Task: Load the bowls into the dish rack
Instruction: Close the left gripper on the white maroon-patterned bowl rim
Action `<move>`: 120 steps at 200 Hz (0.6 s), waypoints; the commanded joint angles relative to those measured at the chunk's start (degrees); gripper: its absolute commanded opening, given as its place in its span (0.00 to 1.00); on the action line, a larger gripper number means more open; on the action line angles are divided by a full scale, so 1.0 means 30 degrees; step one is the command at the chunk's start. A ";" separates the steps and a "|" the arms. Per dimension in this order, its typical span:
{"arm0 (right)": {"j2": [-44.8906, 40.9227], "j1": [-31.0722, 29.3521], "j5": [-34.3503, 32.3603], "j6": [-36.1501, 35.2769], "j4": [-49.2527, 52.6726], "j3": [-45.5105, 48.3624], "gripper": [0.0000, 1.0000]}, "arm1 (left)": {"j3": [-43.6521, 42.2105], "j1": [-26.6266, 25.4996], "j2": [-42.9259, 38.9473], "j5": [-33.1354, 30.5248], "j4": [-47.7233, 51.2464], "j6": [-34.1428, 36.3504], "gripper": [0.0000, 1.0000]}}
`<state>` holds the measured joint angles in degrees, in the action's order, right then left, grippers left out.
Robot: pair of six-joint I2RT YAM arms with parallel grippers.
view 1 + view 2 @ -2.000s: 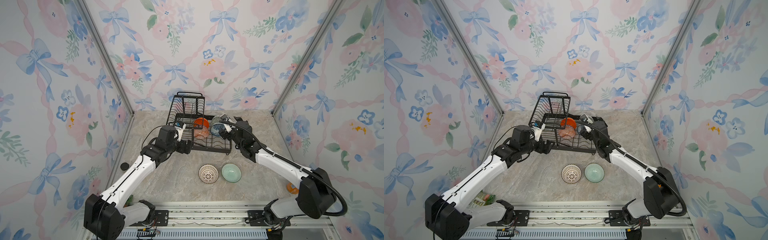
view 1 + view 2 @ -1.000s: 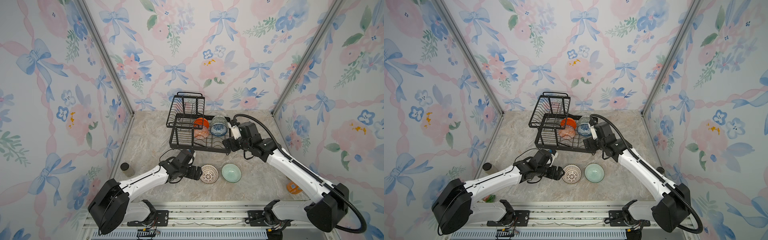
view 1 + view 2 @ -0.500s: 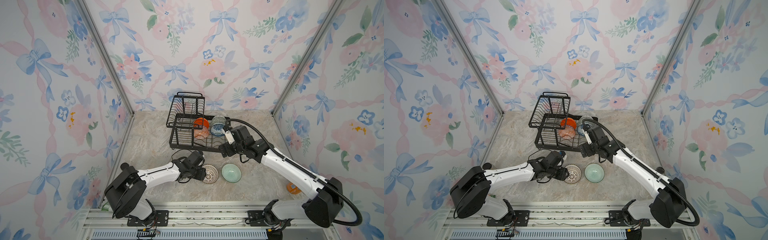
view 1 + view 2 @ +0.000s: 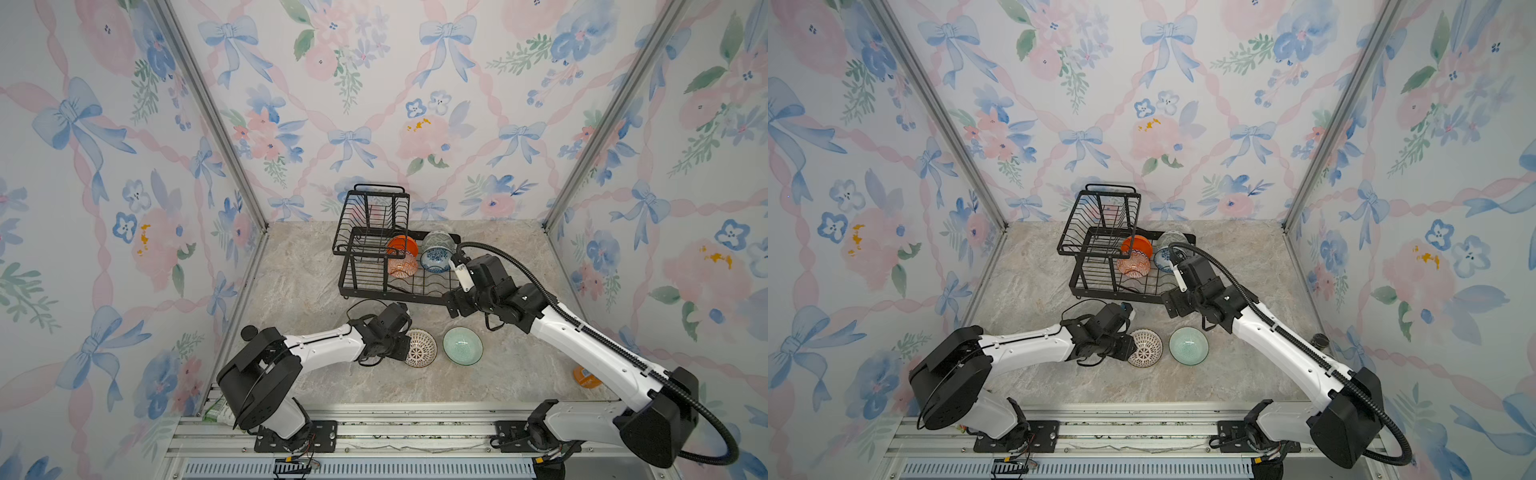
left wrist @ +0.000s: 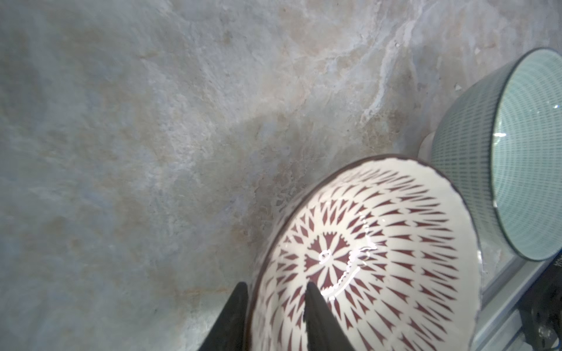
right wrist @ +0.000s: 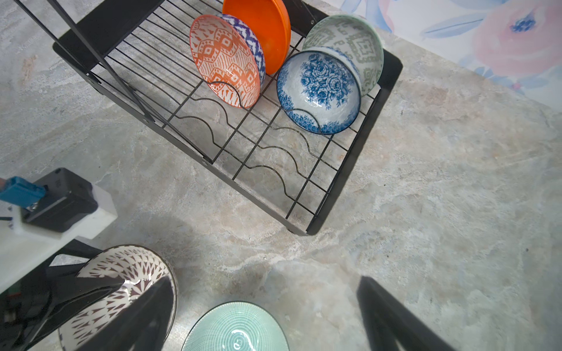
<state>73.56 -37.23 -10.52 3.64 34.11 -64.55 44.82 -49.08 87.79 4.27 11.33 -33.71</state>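
Pinching the lattice bowl (image 5: 380, 258) by its rim, the narrow-set left gripper (image 5: 275, 284) next needs a lift to the dish rack (image 6: 354, 152) beyond it; the right gripper (image 6: 266, 279) hangs wide by the rack's front edge.

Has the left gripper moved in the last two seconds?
Yes. The left gripper moved from the front of the black wire dish rack toward the camera; its jaws now straddle the rim of the white brown-lattice bowl.

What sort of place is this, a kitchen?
Probably a lab test booth staged like a kitchen counter: floral wallpaper panels in metal frames, two robot arms bolted to an aluminium rail, and a black wire dish rack holding bowls.
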 commanded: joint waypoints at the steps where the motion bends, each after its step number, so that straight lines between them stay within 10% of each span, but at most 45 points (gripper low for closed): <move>1: -0.0696 -0.0143 -0.0376 -0.0014 0.0555 0.0461 0.97 | 0.0567 -0.0110 0.0295 -0.0260 -0.0291 -0.0129 0.25; 120: -0.1372 -0.0124 -0.0447 -0.0103 0.0905 0.0661 0.97 | 0.0006 -0.0219 -0.1509 -0.0797 -0.0213 -0.0393 0.00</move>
<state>70.78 -37.23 -11.18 3.60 35.42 -63.11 45.34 -49.54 87.39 2.74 11.03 -34.57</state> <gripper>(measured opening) 0.966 0.057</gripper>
